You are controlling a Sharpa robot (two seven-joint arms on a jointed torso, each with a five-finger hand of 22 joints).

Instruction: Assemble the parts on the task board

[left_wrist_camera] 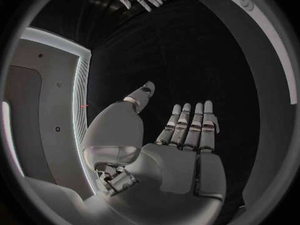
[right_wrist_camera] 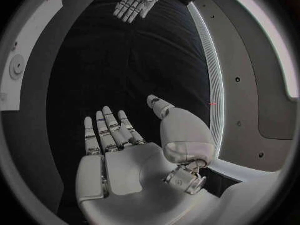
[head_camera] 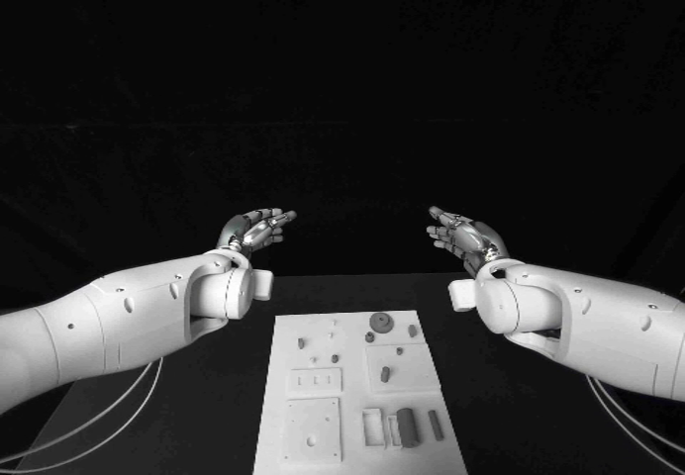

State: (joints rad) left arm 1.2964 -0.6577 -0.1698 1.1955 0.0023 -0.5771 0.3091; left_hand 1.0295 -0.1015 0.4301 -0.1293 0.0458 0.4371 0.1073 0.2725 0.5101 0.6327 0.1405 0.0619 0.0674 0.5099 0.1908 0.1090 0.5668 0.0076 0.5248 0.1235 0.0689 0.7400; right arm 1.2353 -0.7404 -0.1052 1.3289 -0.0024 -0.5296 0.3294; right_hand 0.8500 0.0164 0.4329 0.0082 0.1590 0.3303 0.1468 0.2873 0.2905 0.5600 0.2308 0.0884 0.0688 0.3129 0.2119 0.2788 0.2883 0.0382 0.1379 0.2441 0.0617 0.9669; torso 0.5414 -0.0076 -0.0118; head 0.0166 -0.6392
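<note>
Silver left hand (head_camera: 254,231) and right hand (head_camera: 462,235) hover open-palmed, empty.

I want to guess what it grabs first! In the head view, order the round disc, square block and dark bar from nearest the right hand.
1. The round disc, at the far end of the board, nearest the right hand.
2. The square block, mid-board, right side.
3. The dark bar, at the near end.

You have the task board (head_camera: 357,391) lying in the middle of the surface (head_camera: 214,416), with the parts (head_camera: 381,322) on it. The left robot hand (head_camera: 254,231) and right robot hand (head_camera: 464,235) hang beyond its far end, well apart, each to its own side
</note>
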